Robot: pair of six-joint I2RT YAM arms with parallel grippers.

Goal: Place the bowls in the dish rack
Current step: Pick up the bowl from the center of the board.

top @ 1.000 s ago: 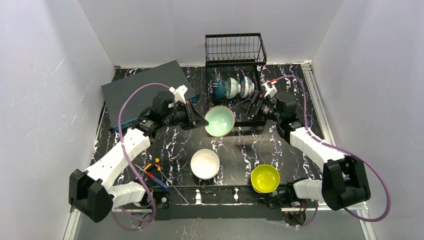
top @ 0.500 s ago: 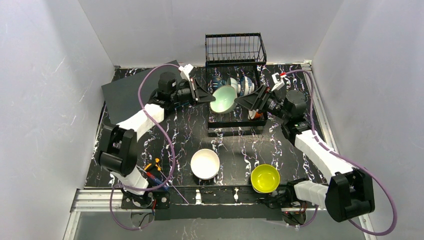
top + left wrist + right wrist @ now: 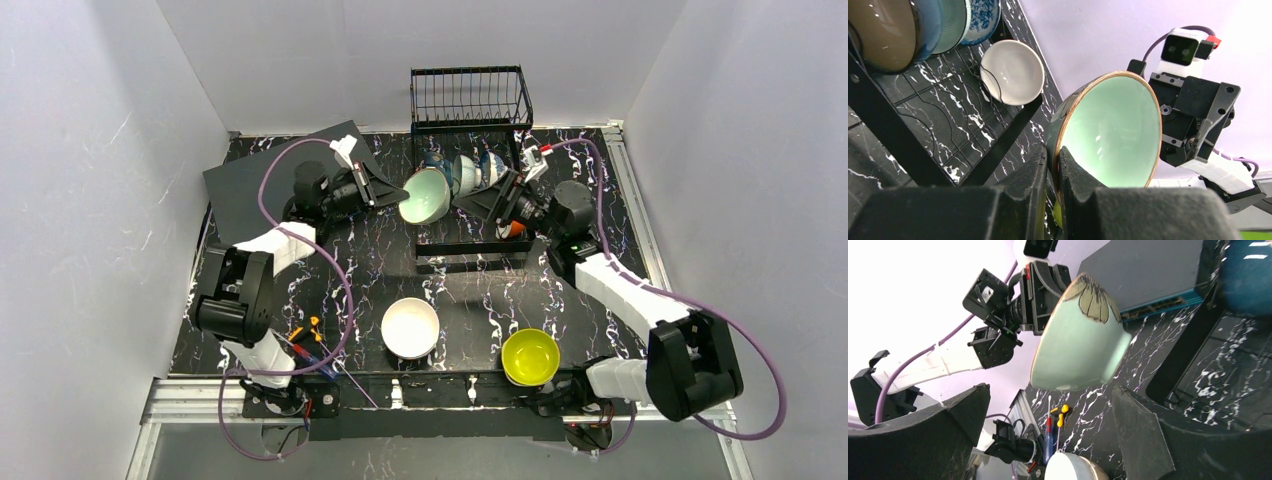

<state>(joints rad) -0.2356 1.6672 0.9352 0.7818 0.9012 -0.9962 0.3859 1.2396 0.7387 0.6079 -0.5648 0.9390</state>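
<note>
The left gripper [image 3: 1050,165] pinches the mint-green bowl [image 3: 427,195], jaws tight on its rim, at the dish rack [image 3: 470,70]; right gripper [image 3: 478,205] jaws wide, empty; it should slot in slowly

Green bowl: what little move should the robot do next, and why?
Probably the right end effector should ease forward until the foot of the mint-green bowl sits between its fingers. The left end effector pinches only the bowl's rim, holding it tilted in the air over the left edge of the dish rack. The right one is wide open, facing the bowl's underside without touching it.
</note>
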